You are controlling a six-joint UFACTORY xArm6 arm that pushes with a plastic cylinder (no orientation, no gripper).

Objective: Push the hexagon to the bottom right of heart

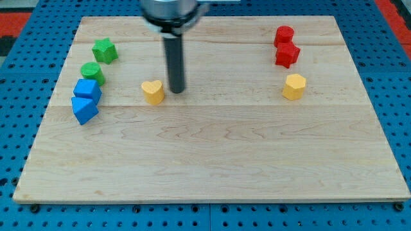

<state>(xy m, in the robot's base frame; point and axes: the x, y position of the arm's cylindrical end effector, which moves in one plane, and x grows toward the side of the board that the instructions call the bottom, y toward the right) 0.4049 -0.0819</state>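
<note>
Eight small blocks sat on the pale wood-grain worktop (212, 167). No claw was fitted, so its state could not be told — my tip (175, 91) stood just right of the yellow heart (153, 91). Well apart, toward the view's right, the yellow hexagon (295, 86) sat below a red star (287, 55).

A pale wooden board (212, 160), grained and joined from planks, is laid on a blue pegboard (392, 83) dotted with holes. A red patch (16, 16) is seen at the far left and another at the far right. Even light is cast, with soft shadows.
</note>
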